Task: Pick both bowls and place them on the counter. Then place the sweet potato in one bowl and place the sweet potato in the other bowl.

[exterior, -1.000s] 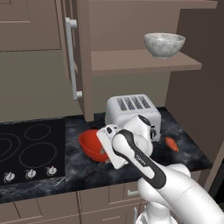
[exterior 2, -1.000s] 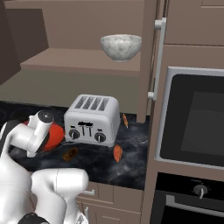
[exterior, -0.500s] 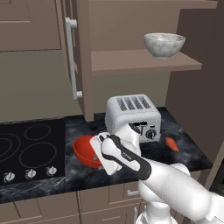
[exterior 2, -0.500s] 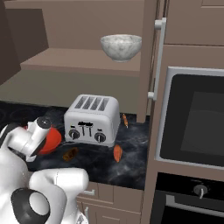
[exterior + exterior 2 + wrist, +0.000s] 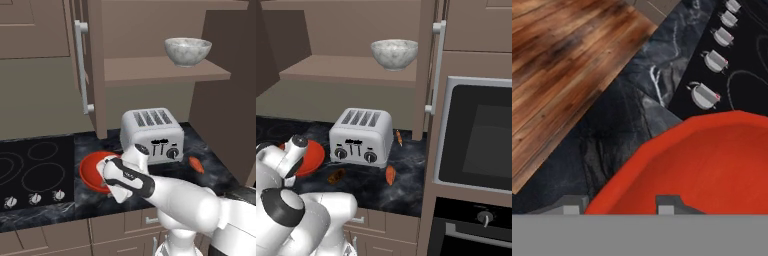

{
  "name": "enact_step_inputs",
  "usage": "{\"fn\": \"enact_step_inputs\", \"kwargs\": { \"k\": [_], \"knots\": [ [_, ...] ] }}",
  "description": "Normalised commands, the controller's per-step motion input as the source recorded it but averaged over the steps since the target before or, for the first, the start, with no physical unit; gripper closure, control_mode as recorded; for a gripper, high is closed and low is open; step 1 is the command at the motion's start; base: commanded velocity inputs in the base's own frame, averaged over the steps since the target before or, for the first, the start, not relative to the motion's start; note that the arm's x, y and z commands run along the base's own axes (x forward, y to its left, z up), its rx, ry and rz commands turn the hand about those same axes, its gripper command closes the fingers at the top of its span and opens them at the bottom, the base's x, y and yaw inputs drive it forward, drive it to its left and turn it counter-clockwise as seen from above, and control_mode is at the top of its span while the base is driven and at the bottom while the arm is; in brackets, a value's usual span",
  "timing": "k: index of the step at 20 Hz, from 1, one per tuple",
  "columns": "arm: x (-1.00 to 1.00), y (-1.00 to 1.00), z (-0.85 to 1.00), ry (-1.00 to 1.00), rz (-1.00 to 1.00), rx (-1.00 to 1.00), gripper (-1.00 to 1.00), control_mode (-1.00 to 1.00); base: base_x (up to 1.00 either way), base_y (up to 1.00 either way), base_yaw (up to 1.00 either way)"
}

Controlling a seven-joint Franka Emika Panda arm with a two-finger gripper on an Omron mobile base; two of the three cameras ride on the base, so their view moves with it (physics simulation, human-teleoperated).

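Red bowl (image 5: 92, 170) sits on the counter (image 5: 210, 165) between cooktop (image 5: 35, 170) and toaster (image 5: 152, 135), near the front edge, floor below. It is matte, wide and shallow. My hand (image 5: 617, 206) straddles its rim, one fingertip (image 5: 668, 205) inside, slightly parted; whether it grips, I cannot tell.

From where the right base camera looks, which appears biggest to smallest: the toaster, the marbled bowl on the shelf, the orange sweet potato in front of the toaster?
1. Toaster, clearly largest.
2. Marbled bowl, smaller, though it sits farther back, so its true size is less sure.
3. Sweet potato, smallest by far.
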Motion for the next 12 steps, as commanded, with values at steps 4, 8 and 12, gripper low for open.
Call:
{"fn": "enact_step_inputs", "kwargs": {
  "k": [4, 8, 12],
  "knots": [
    [0.01, 0.08, -0.08, 0.11, 0.03, -0.05, 1.00, -1.00, 0.00, 0.00, 0.00],
    [0.00, 0.06, -0.01, 0.09, 0.00, -0.05, 1.00, -1.00, 0.00, 0.00, 0.00],
    [0.00, 0.00, -0.01, 0.09, 0.00, -0.02, 1.00, -1.00, 0.00, 0.00, 0.00]
  ]
}}
